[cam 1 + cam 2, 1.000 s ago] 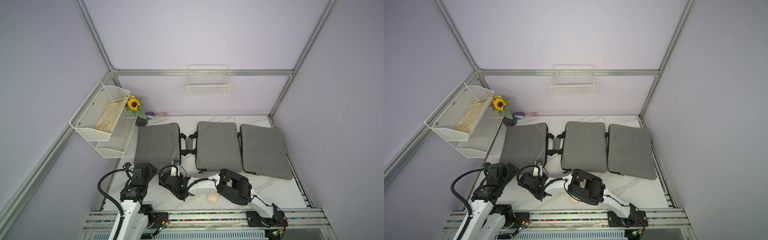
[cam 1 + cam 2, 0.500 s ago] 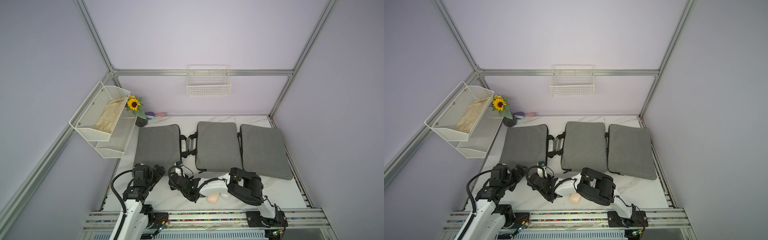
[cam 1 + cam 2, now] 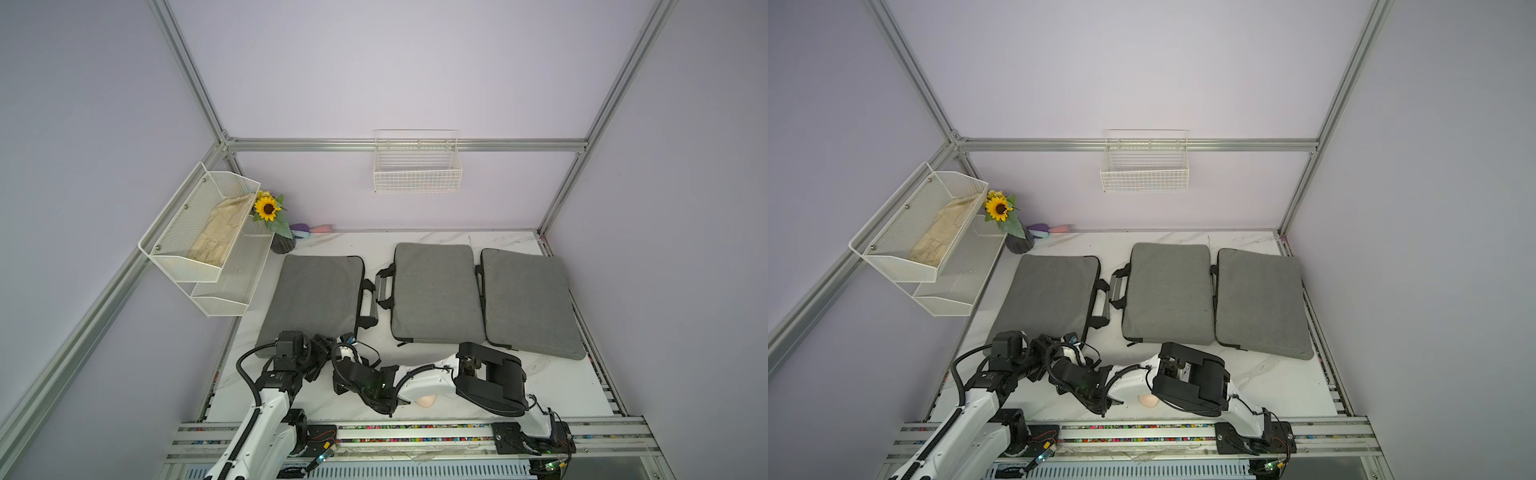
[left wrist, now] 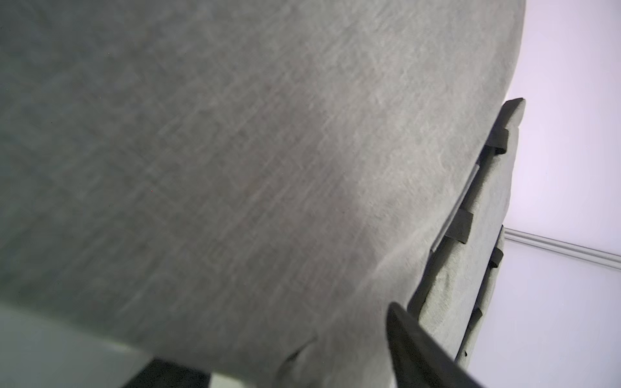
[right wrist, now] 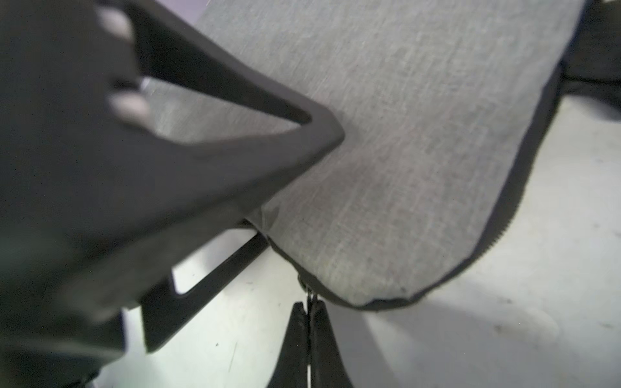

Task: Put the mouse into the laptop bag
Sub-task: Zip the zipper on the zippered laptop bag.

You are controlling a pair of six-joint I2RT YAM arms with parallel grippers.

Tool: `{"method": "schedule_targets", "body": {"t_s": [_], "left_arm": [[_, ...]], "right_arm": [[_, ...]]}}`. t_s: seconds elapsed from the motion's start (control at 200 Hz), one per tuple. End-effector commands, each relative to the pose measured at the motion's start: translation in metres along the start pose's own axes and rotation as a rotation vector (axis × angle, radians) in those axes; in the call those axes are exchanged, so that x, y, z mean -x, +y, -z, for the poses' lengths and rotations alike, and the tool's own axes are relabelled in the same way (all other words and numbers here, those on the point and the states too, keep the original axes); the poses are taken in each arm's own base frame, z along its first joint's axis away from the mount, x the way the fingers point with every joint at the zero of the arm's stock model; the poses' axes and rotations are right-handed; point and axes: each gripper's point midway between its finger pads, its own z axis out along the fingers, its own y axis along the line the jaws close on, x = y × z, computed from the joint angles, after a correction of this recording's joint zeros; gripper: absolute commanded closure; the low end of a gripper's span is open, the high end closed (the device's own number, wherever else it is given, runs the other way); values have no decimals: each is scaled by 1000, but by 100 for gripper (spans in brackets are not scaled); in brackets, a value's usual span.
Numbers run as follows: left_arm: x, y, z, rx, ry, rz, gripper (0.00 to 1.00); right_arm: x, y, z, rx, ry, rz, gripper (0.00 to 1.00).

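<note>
Three grey laptop bags lie side by side. At the near corner of the left laptop bag (image 3: 316, 291) both grippers meet. My right gripper (image 5: 309, 307) is shut on this bag's zipper pull (image 5: 311, 297); in a top view it sits at the corner (image 3: 348, 340). My left gripper (image 3: 322, 354) straddles the near edge, with one finger (image 5: 312, 134) on top of the fabric and one (image 5: 215, 272) under it, closing on the bag (image 4: 235, 151). The pale pink mouse (image 3: 426, 402) lies on the table near the front edge, half hidden under my right forearm.
The middle bag (image 3: 434, 291) and the right bag (image 3: 528, 301) lie beyond my right arm. A sunflower pot (image 3: 282, 243) stands at the back left under white mesh shelves (image 3: 199, 232). A wire basket (image 3: 417, 170) hangs on the back wall.
My left gripper has come right to the left bag's near corner and is closing on its edge. My right gripper has moved and turned, shut on the zipper pull.
</note>
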Motion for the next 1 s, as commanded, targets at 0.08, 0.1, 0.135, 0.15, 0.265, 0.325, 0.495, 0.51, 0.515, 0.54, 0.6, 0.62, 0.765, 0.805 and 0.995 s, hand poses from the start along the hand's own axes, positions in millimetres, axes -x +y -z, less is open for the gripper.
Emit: {"method": "schedule_targets", "body": {"t_s": [0.08,0.1,0.135,0.15,0.265,0.325,0.495,0.51,0.515,0.54,0.6,0.62,0.765,0.805,0.995], "left_arm": [[9,16,0,67,-60,-24,88],[10,18,1,87,-70,-28,92],[13,25,4,129,-86,-27,97],[15,27,6,143,-96,-28,99],[24,35,13,203,-153,-64,100],[27,36,16,211,-169,-73,100],[39,35,29,261,-226,-103,100],[41,35,31,266,-233,-107,100],[42,35,32,268,-236,-109,100],[44,34,34,273,-247,-115,100],[49,29,37,267,-265,-133,100],[50,28,37,265,-269,-140,100],[59,21,36,274,-276,-156,100],[62,18,35,275,-273,-162,100],[80,4,32,305,-276,-167,100]], "right_arm": [[9,26,19,103,-28,14,100],[9,24,20,94,-28,15,100],[8,18,21,74,-28,17,100],[7,16,22,68,-27,19,100],[4,-1,30,18,-27,21,100],[3,-9,33,-11,-30,28,100],[4,-24,39,-69,-38,47,100],[4,-24,40,-71,-41,48,100],[5,-24,40,-71,-42,48,100],[5,-27,41,-81,-44,49,100],[6,-31,43,-90,-49,47,100],[7,-34,44,-95,-48,46,100],[6,-29,43,-71,-31,62,100],[1,-22,41,-39,-12,75,100],[-32,22,34,97,56,137,100]]}}
